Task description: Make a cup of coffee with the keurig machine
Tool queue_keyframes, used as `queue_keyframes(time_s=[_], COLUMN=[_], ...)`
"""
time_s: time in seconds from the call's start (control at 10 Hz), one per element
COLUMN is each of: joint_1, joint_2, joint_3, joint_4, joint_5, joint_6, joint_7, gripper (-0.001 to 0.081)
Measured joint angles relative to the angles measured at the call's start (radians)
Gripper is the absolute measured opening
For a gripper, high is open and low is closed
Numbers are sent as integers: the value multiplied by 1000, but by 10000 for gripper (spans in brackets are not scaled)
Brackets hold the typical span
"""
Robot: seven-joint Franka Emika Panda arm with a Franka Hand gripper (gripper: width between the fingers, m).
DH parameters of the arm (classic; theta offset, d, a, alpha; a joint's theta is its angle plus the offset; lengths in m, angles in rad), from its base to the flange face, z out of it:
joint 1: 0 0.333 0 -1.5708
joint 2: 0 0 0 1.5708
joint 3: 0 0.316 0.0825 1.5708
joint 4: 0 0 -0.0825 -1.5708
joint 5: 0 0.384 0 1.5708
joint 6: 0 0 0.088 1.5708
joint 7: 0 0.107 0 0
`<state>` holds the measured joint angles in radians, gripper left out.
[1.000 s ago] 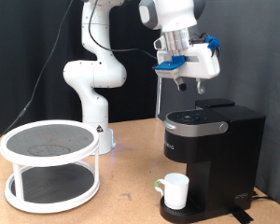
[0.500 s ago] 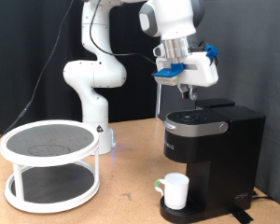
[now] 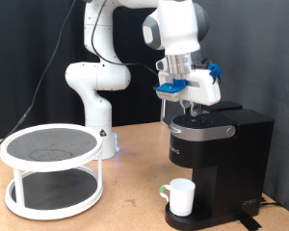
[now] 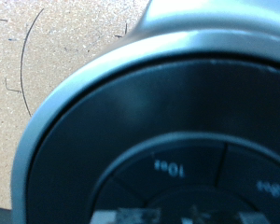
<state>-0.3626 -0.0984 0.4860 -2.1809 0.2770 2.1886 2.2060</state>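
Note:
The black keurig machine (image 3: 217,159) stands at the exterior view's right with its lid shut. The white cup (image 3: 180,196) sits on its round drip base under the brew head. My gripper (image 3: 195,109) hangs straight down over the lid, its fingertips right at the top surface. The wrist view is filled by the machine's rounded, silver-trimmed lid (image 4: 168,121) seen very close, with a ring of buttons marked in ounces (image 4: 168,169). My fingertips show blurrily at the bottom edge of the wrist view.
A white two-tier round stand (image 3: 51,168) with dark mesh shelves stands at the exterior view's left on the wooden table (image 3: 125,207). The arm's white base (image 3: 96,91) rises behind it, against a black curtain.
My gripper has come down and a little to the exterior view's left, from well above the machine to its lid top. The cup and the stand have not moved.

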Motion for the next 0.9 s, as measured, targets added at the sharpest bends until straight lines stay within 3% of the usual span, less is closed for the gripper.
queue_keyframes(time_s=[0.9], joint_1=[5], joint_2=[22], joint_3=[16], joint_4=[-5], joint_5=[33], joint_6=[46], joint_7=[-29], gripper=[0])
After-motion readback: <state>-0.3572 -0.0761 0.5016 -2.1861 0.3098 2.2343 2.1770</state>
